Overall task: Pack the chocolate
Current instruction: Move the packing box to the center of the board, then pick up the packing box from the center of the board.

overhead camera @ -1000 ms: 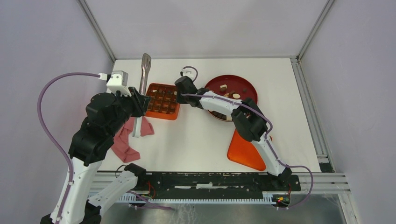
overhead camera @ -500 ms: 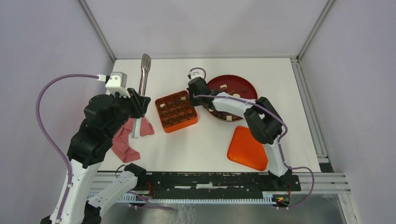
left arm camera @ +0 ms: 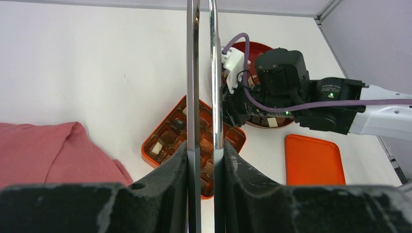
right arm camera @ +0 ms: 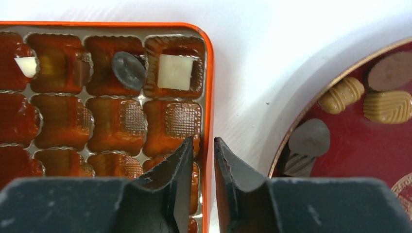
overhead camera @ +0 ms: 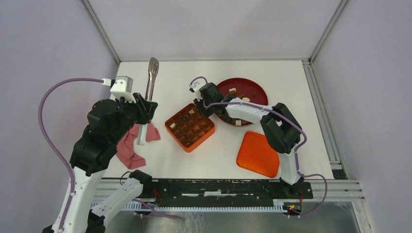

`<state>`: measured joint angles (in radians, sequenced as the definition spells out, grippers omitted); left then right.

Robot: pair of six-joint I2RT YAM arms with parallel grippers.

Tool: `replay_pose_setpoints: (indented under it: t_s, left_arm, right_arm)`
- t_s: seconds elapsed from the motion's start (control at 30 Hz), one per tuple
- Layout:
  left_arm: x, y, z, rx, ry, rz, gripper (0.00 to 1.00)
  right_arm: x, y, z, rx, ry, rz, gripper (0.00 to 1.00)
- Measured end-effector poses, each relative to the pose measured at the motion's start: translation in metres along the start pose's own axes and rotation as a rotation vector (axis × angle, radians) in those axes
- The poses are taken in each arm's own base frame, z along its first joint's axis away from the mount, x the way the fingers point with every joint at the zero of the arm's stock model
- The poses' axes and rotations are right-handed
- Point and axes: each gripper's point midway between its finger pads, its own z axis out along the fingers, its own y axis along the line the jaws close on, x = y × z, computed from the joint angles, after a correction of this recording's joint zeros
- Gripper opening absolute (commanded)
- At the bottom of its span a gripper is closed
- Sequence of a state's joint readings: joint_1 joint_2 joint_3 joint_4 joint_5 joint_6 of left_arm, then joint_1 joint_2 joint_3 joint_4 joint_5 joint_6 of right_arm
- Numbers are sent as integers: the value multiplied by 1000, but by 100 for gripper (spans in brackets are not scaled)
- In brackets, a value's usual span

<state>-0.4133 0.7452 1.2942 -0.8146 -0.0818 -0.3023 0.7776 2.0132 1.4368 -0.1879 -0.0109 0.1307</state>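
No readable text (the right arm's label [left arm camera: 335, 91] is blurred).

Orange box [overhead camera: 190, 127] on the white table [overhead camera: 291, 77] — its cells glossy amber-brown, the bare ones stamped with a fine grid. Chocolate [right arm camera: 174, 71] in there: two cream-white pieces, and a matte dark grey-brown disc right beside one of them. On the dark-red plate [right arm camera: 350, 165], gold at the edge, sit tan pieces with ribbed and chevron ridges, plus mid brown and dark ones. Lid [overhead camera: 257, 154]: plain orange, matching the box. Pink-red cloth [overhead camera: 131, 145], mirror-silver tongs [overhead camera: 151, 80], purple cables [left arm camera: 311, 104] — arms [overhead camera: 104, 121] black and white.
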Motion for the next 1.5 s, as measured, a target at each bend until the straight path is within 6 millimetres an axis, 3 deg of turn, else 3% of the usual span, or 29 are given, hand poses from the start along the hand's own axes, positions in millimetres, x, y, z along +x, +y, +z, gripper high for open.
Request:
replay_pose_setpoints:
  t_s: [0.27, 0.5, 0.77, 0.83, 0.93, 1.13, 1.33, 1.5]
  left_arm:
    - [2, -1, 1, 8, 7, 0, 31]
    - [2, -1, 0, 9, 5, 0, 31]
    - [3, -2, 1, 12, 11, 0, 31]
    - [3, -2, 2, 13, 12, 0, 31]
    - [3, -3, 2, 18, 15, 0, 31]
    - [6, -6, 2, 29, 23, -25, 31]
    - [6, -6, 2, 29, 24, -31, 31]
    - [6, -6, 3, 26, 24, -32, 31]
  right_arm:
    - [-20, 7, 24, -64, 47, -109, 28]
    - [-16, 5, 27, -73, 81, -185, 30]
    - [-2, 4, 23, -96, 138, -232, 43]
    - [0, 3, 22, -102, 148, -238, 38]
    - [2, 0, 22, -101, 154, -245, 16]
    - [0, 0, 24, -108, 144, -234, 0]
    - [1, -2, 22, -107, 95, -204, 0]
    - [10, -7, -4, -85, 60, -173, 0]
